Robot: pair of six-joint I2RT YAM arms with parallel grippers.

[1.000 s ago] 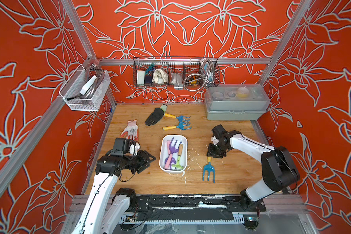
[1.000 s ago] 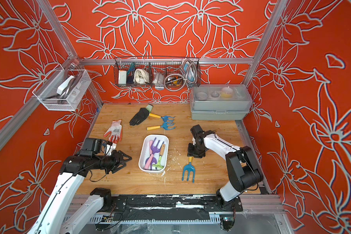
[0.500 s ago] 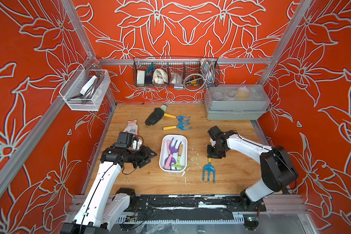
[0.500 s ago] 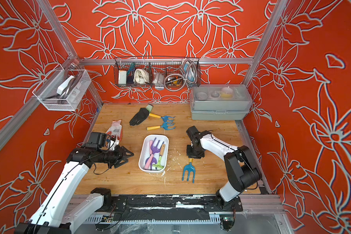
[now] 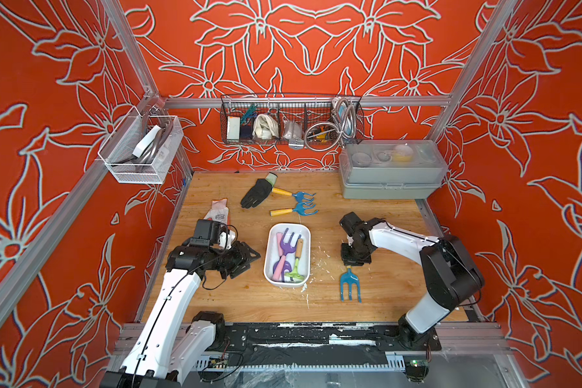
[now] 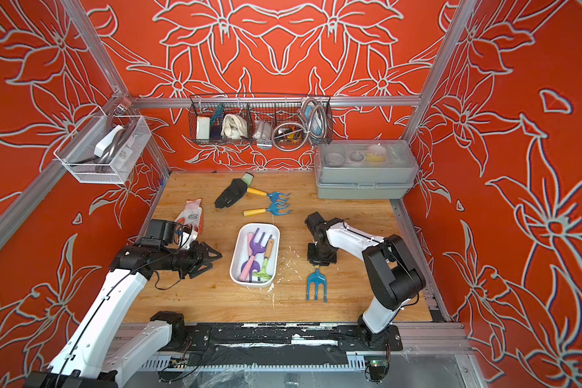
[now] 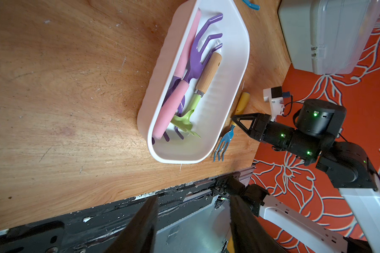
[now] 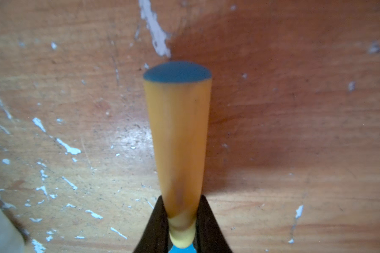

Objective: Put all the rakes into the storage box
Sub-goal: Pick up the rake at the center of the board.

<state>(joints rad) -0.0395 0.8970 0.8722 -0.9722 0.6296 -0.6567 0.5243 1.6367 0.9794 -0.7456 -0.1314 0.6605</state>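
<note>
A blue head and a yellow handle are being shown by the rake [image 5: 350, 289], plain white by the storage box [image 5: 288, 284], purple, pink and green by the tools [image 5: 288, 242] inside; the orange-red walls [image 5: 316, 40] are being covered with white flower outlines

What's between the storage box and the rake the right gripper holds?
Only bare, white-flecked table separates the storage box and the rake; both top views show it.

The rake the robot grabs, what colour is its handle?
Yellow rake handle, blue end cap; clearest in the right wrist view.
</note>
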